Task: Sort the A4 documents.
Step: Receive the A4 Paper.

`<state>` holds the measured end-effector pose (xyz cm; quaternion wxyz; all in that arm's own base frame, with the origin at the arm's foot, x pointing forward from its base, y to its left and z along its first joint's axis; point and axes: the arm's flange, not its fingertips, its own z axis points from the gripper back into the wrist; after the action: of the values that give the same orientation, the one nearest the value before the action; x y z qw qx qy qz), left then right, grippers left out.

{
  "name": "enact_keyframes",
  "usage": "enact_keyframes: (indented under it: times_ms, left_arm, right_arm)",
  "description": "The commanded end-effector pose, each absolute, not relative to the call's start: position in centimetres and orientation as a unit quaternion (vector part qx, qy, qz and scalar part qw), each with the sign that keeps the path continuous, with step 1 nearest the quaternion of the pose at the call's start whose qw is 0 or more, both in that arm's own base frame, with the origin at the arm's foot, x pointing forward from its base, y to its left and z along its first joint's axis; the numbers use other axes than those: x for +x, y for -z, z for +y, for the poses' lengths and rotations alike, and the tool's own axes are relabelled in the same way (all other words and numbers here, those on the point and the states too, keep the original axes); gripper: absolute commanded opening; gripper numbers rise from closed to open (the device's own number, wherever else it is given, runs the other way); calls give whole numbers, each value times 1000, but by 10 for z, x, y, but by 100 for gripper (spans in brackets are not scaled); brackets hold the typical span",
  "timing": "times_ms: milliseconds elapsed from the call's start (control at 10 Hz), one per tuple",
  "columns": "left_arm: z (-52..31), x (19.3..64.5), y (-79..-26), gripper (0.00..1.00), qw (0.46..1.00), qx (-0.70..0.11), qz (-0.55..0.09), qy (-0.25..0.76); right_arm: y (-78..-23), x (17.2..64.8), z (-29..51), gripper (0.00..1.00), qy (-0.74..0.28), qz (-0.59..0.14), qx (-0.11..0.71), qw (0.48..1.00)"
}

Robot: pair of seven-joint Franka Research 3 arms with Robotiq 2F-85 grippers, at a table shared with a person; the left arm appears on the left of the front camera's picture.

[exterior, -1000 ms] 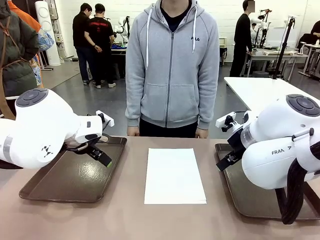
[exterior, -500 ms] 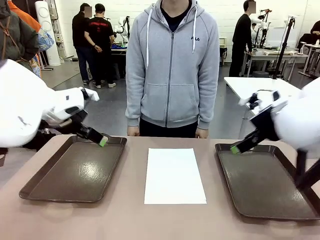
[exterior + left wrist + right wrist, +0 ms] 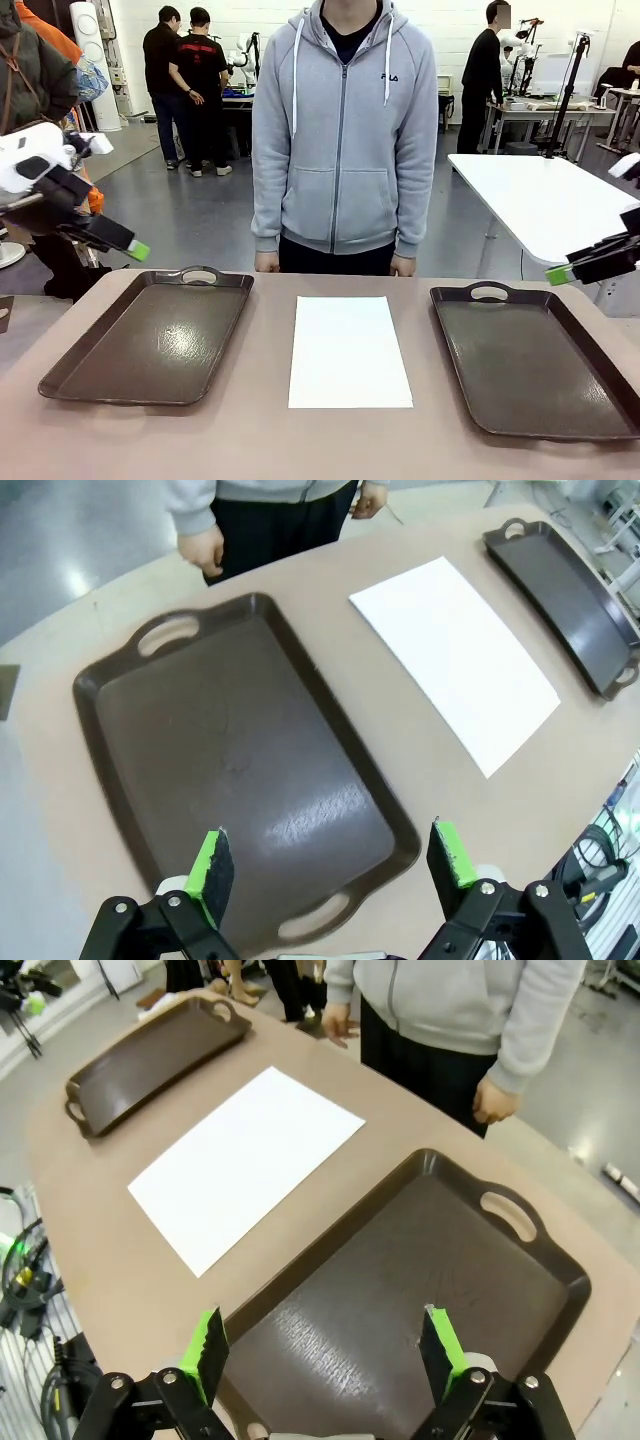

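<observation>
A white A4 document (image 3: 350, 350) lies flat at the middle of the table, between two dark brown trays; whether it is one sheet or a stack I cannot tell. It shows too in the left wrist view (image 3: 455, 660) and the right wrist view (image 3: 245, 1165). My left gripper (image 3: 125, 243) hangs high off the table's left end, open and holding nothing, and looks down on the left tray (image 3: 240, 760) between its fingers (image 3: 213, 865). Off the right end my right gripper (image 3: 565, 270) is open too, above the right tray (image 3: 400, 1290).
The left tray (image 3: 150, 340) and the right tray (image 3: 530, 360) hold nothing. A person in a grey hoodie stands at the far edge, with hands (image 3: 266, 262) hanging close to the table. A white table (image 3: 530, 195) stands behind on the right.
Both arms have swung up and outward from over the trays to the table's two ends. The document and the trays have not moved.
</observation>
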<state>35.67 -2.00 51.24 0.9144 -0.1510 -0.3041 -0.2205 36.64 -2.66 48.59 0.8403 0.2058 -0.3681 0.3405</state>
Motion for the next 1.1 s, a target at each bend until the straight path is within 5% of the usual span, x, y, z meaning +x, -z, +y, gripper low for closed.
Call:
enact_keyframes:
  times_ms: [0, 1000]
  left_arm:
    - [-7, 316, -486, 100, 911, -141, -312, 228]
    - [1, 321, -487, 100, 897, -191, -330, 225]
  right_arm:
    - [-478, 351, -23, 100, -337, -397, 227, 823]
    - [-484, 376, -25, 100, -336, -383, 239, 827]
